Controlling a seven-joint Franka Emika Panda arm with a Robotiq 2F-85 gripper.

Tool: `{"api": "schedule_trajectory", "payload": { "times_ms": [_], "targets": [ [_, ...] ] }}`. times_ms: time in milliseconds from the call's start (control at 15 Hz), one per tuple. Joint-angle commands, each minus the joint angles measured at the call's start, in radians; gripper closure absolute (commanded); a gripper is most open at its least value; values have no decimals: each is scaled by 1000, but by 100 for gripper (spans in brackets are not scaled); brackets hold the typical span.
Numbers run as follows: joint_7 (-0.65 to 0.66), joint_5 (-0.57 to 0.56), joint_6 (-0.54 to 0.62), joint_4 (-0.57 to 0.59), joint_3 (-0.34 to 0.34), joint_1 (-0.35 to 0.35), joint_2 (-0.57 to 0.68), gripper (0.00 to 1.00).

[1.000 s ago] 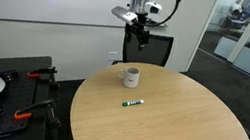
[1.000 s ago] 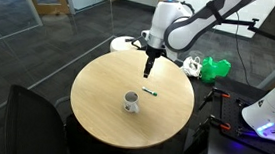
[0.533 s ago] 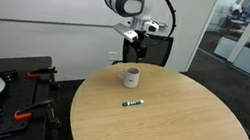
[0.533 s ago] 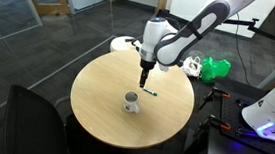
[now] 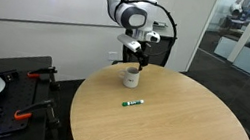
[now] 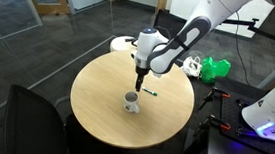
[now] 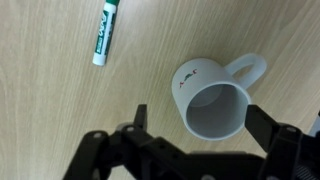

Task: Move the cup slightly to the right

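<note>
The white cup (image 5: 132, 77) stands upright on the round wooden table (image 5: 186, 130), near its edge; it also shows in an exterior view (image 6: 131, 103). In the wrist view the cup (image 7: 212, 97) sits just below the camera, handle to the upper right, rim between the two fingertips. My gripper (image 5: 137, 58) hangs open right above the cup, also seen in an exterior view (image 6: 138, 82), with fingers on either side of the rim in the wrist view (image 7: 200, 122), not touching it.
A green-and-white marker (image 5: 133, 104) lies on the table beside the cup, also in the wrist view (image 7: 105, 32). A black chair (image 5: 163, 52) stands behind the table. A green object (image 6: 216, 68) and equipment sit beyond the table.
My gripper has come down from high above the table to just over the cup. The cup and marker have not moved.
</note>
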Motion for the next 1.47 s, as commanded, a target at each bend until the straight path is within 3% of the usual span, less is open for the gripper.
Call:
{"api": "schedule_trajectory", "payload": {
  "times_ms": [0, 733, 1400],
  "targets": [
    [9, -13, -3, 2, 10, -10, 1, 0],
    [24, -37, 35, -3, -6, 8, 3, 0],
    [41, -53, 76, 111, -16, 28, 142, 0]
  ]
}}
